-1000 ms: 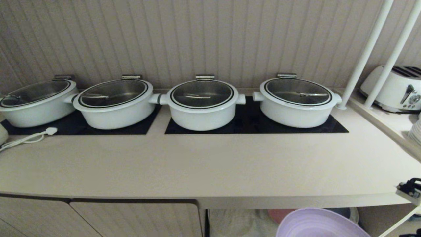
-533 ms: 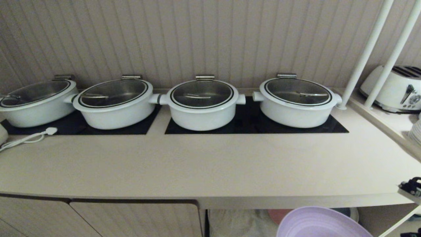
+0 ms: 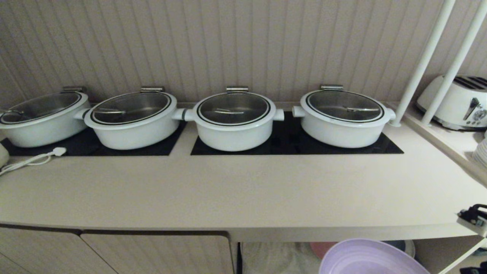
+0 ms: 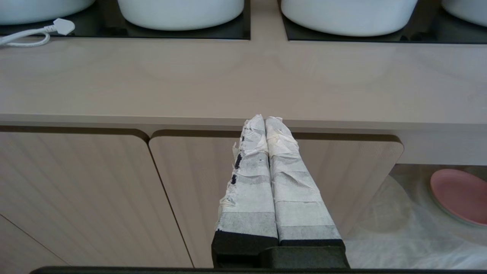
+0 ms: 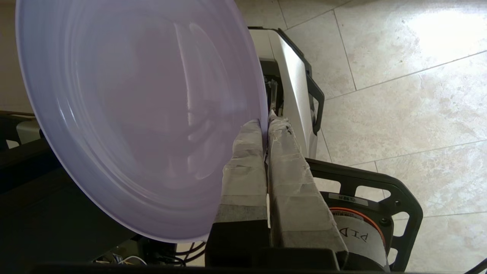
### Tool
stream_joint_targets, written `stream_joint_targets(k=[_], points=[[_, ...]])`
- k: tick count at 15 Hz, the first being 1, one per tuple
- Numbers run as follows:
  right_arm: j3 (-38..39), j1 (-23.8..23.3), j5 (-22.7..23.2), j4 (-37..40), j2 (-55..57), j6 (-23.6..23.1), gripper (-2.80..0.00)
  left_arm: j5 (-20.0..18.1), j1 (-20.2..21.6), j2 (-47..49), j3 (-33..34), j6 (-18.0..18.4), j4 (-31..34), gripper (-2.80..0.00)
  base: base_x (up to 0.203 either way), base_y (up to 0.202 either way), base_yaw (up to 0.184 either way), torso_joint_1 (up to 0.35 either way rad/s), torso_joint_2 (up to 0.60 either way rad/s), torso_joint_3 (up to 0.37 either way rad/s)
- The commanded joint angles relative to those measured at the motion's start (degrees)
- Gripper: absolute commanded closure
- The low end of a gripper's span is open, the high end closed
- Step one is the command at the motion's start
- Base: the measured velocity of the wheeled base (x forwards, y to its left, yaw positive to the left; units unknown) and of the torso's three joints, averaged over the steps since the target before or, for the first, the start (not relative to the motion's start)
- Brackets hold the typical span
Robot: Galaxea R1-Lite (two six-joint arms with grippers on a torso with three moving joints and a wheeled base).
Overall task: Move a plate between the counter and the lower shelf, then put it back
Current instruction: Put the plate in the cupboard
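The right end effector is pinched tight on the rim of the plate. Its two taped fingers squeeze the edge from both sides. The plate hangs in the air, tipped up on its side in the right wrist view, with the tiled floor and part of the robot's base behind it.

In the head view the plate peeks in low down, in front of the counter edge and below the counter top. It is not resting on anything. Behind it is the lower shelf with its white sheet, and a pink plate lies there.

The left end effector is closed on nothing. It is parked in front of a cabinet door, just under the counter edge.

On the counter stand four white pots on black hobs, a white plug and cord at the left, and a toaster on the side ledge.

It looks like the task is partway done. The plate is picked up and is between the shelf and the counter. Which way it is going cannot be told from here. It has yet to be set down, let go, and then brought back to where it began.
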Motion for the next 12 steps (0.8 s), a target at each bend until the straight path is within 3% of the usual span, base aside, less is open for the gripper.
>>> stream_joint_targets(k=[1, 9, 12], points=[[-0.2, 0.0, 0.1, 0.2, 0.7, 0.0, 0.0, 0.0, 0.0, 0.1, 0.0, 0.0, 0.0, 0.0, 0.0, 0.0, 0.0, 0.0, 0.0, 0.0], [-0.2, 0.2, 0.0, 0.7, 0.4, 0.0, 0.0, 0.0, 0.0, 0.1, 0.0, 0.0, 0.0, 0.0, 0.0, 0.0, 0.0, -0.002, 0.0, 0.003], [-0.1, 0.2, -0.1, 0.8, 0.3, 0.0, 0.0, 0.0, 0.0, 0.1, 0.0, 0.0, 0.0, 0.0, 0.0, 0.0, 0.0, -0.132, 0.29, 0.143]])
